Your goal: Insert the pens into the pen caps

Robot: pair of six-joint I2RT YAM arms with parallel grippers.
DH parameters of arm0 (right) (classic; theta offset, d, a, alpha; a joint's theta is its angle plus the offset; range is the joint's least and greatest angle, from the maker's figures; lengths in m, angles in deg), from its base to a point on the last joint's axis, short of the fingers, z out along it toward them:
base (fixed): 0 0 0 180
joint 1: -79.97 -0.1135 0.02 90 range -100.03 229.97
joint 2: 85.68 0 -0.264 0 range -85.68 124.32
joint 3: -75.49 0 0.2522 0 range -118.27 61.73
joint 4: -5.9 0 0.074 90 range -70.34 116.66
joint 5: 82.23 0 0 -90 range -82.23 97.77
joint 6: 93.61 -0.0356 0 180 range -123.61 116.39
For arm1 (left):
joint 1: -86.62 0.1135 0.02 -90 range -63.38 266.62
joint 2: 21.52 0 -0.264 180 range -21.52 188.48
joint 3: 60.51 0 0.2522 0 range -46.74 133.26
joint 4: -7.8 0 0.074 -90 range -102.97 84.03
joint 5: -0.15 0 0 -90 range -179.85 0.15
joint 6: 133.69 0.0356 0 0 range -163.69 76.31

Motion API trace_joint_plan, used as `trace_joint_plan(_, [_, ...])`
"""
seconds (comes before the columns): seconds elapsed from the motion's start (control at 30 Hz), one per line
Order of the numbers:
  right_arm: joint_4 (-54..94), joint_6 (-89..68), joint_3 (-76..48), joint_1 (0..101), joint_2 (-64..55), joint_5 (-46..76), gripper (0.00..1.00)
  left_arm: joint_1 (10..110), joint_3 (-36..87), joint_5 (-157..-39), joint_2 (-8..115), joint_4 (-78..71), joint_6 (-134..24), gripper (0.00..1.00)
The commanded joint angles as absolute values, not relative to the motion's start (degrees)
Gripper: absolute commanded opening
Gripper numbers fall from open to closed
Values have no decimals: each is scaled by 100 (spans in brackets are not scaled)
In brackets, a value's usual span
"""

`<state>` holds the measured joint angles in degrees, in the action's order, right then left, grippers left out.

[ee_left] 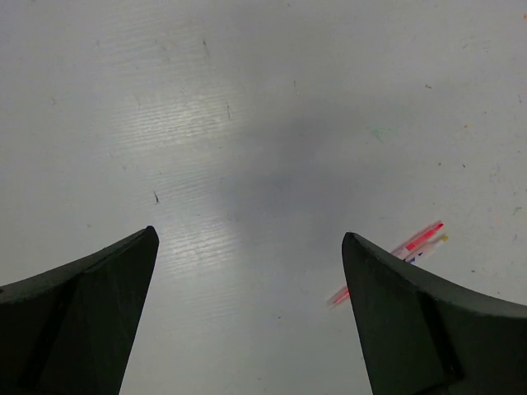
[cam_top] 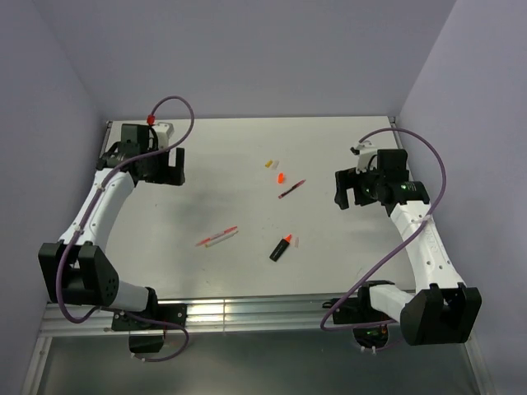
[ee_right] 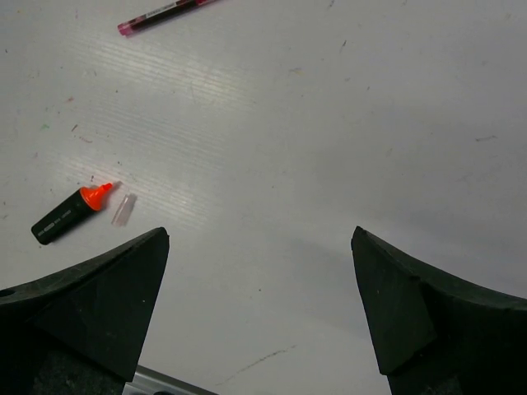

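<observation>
A stubby black marker [cam_top: 281, 248] with an orange tip lies at the table's middle front, with a small pale cap [cam_top: 296, 242] beside it. Both also show in the right wrist view: the marker [ee_right: 70, 216] and the cap [ee_right: 122, 209]. A thin dark-red pen [cam_top: 291, 189] lies further back and also shows in the right wrist view [ee_right: 160, 14]. Red and white stick pens [cam_top: 216, 238] lie side by side at left of centre; in the left wrist view they [ee_left: 422, 239] are partly hidden behind one finger. An orange cap [cam_top: 282, 176], a yellowish cap [cam_top: 268, 164] and a white cap [cam_top: 276, 162] lie near the back middle. My left gripper [cam_top: 175, 169] [ee_left: 249, 239] is open and empty at the far left. My right gripper [cam_top: 340, 191] [ee_right: 259, 234] is open and empty at the right.
The white table [cam_top: 222, 206] is closed in by lilac walls at the back and both sides. A metal rail [cam_top: 247, 311] runs along the front edge, where the arm bases sit. Purple cables loop over both arms.
</observation>
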<state>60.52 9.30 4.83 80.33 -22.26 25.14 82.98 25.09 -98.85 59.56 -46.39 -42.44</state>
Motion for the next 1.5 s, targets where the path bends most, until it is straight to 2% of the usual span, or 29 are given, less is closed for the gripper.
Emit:
trace_joint_plan(0.0, [6176,879,232,8032,-2214,2719,100,7734,2954,-9393,5951,-4753,-4308,100])
trace_joint_plan(0.2, [6079,800,522,8260,-2547,2808,100,5521,2420,-9038,6004,-4508,-5238,100])
trace_joint_plan(0.3, [6123,686,680,8435,-2688,2878,100,4798,2304,-9109,6206,-4376,-5485,100])
trace_joint_plan(0.43, [6132,606,794,8682,-2785,2992,100,4234,2497,-9284,6688,-4332,-5925,88])
trace_joint_plan(0.57, [6114,571,882,8936,-2995,3080,100,3032,2777,-9143,7242,-4218,-5898,85])
trace_joint_plan(0.67, [6123,501,813,9279,-3022,3185,100,2599,3137,-9170,7813,-4244,-5943,80])
trace_joint_plan(0.77, [6167,457,716,9438,-2961,3282,100,2457,3620,-9170,8314,-4375,-6074,77])
trace_joint_plan(0.87, [6185,448,610,9473,-2873,3282,100,2439,3938,-9013,8737,-4525,-6127,67])
trace_joint_plan(1.17, [6185,439,627,9535,-2864,3291,100,2439,4369,-8810,9405,-4622,-6206,60])
trace_joint_plan(1.47, [6211,430,627,9552,-2855,3309,100,2474,4817,-8766,10003,-4763,-6268,57])
